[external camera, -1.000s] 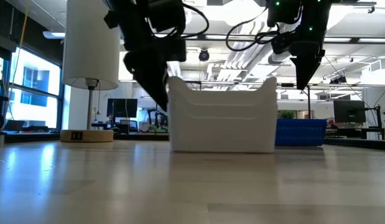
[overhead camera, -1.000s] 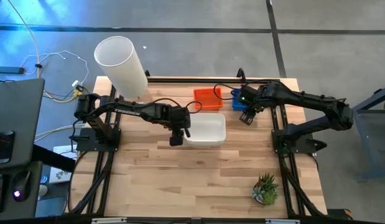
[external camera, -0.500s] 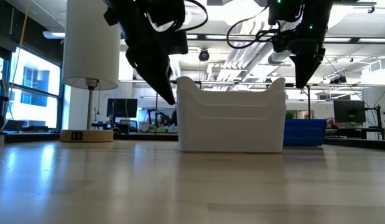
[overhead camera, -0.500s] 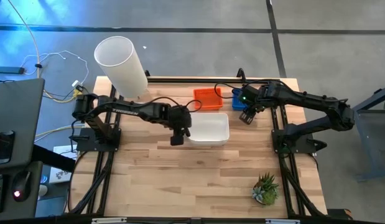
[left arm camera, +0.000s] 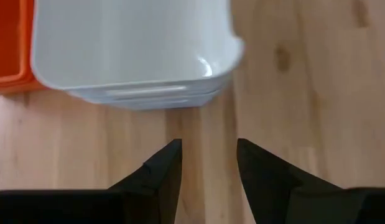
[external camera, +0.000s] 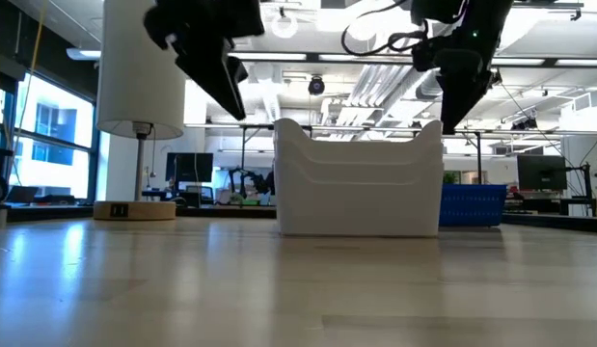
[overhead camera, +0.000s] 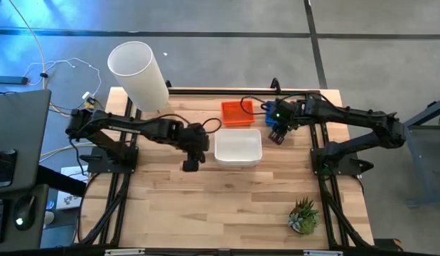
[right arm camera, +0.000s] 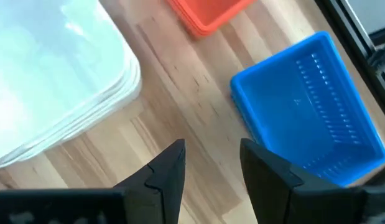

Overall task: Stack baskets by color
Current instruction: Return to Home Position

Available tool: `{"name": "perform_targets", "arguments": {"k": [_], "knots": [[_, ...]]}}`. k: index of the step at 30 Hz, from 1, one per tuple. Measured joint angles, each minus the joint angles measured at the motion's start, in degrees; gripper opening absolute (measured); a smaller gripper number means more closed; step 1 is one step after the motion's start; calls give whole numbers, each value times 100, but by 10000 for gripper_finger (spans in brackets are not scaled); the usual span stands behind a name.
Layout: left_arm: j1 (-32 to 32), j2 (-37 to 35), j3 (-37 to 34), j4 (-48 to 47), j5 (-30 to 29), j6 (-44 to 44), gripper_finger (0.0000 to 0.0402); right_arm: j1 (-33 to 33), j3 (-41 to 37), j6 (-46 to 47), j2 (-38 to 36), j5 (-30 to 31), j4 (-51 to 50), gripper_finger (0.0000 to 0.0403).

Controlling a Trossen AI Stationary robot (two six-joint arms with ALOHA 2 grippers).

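A nested stack of white baskets (overhead camera: 238, 147) rests on its bottom at the table's middle; the left wrist view shows its stacked rims (left arm camera: 136, 93). Just beyond it an orange basket (overhead camera: 237, 112) sits on the wood. To the right of the orange one is a blue basket (right arm camera: 310, 99), partly under my right arm in the high view. My left gripper (overhead camera: 190, 165) hangs open in the air, left of the white stack and apart from it (left arm camera: 208, 155). Between the white stack and the blue basket my right gripper (right arm camera: 211, 155) hovers open above bare wood.
A tall white cylinder on a wooden base (overhead camera: 140, 67) stands at the far left corner. A small green potted plant (overhead camera: 303, 215) sits near the front right. The near half of the table (overhead camera: 227, 206) is bare wood.
The white stack slid a little toward the table's right edge, then stayed still. My left gripper, which stood at the stack's left end, has drawn back toward the table's left and near edges and risen, and is now apart from the stack.
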Motion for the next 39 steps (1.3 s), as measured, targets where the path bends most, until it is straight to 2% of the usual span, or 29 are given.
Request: {"name": "perform_targets", "arguments": {"k": [5, 10, 23, 33, 39], "knots": [[-225, -466, -693, 712, 111, -255, 140, 419, -372, 179, 0, 124, 448, 142], [-225, -1090, -1490, 1832, 737, -503, 140, 756, -654, 142, 0, 131, 898, 142], [147, -2693, -3224, 3111, 836, -812, 140, 1359, -654, 400, -605, 461, 1333, 142], [381, -4045, -4622, 3602, 636, -1070, 140, 2334, -654, 1282, -1205, 1641, 1286, 142], [381, -4789, -5104, 3661, 546, -1116, 140, 2846, -654, 1720, -1231, 2235, 1281, 142]]}}
